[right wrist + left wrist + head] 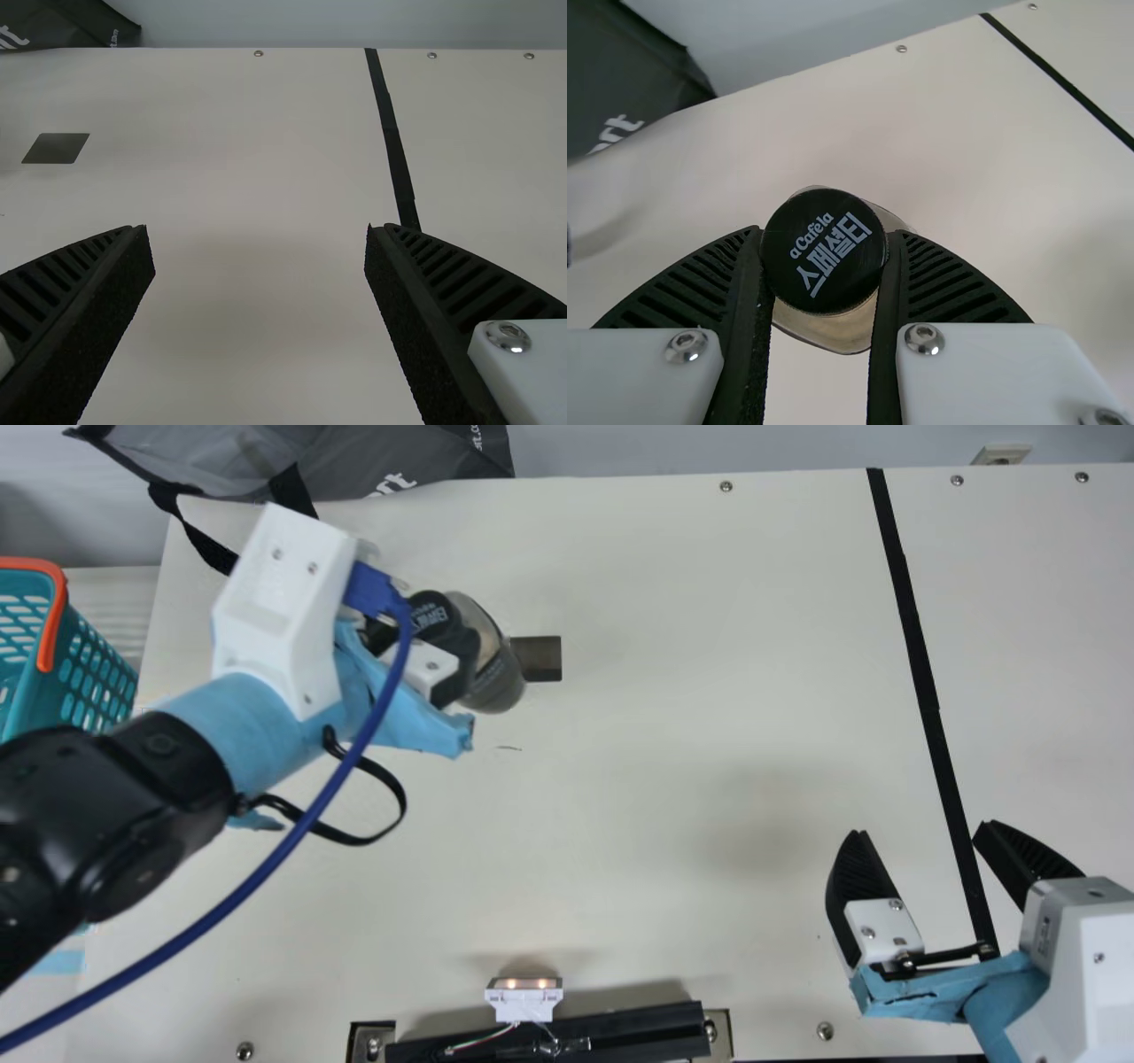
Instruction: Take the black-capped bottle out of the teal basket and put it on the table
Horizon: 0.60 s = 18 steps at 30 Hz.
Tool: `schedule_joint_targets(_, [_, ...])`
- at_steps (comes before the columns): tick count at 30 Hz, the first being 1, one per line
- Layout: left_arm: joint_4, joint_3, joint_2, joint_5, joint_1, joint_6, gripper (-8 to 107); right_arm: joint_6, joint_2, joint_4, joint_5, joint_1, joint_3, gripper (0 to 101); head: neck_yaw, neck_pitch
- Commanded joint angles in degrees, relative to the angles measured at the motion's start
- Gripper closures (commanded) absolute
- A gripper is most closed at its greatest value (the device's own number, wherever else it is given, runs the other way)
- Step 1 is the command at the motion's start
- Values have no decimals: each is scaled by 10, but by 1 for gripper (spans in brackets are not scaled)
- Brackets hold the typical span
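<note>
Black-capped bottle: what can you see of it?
The bottle has a round black cap with white print and a see-through, brownish body. It is cap up, outside the teal basket, over the table; whether its base touches down, I can't tell. The left gripper holds the cap from both sides.

teal basket point(51, 691) cut off at the main view's left edge

"Main view?"
"High, facing down on the table point(664, 735)."
"Wrist views?"
"Lower: left looks close over the black cap point(824, 251), right slants across the table. All share the black stripe point(919, 664)."
</note>
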Motion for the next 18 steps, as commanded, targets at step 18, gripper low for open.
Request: schedule_joint_targets(18, [-4, 0, 16, 13, -57, 27, 99, 0, 0, 0, 0, 0, 0, 10, 5, -2])
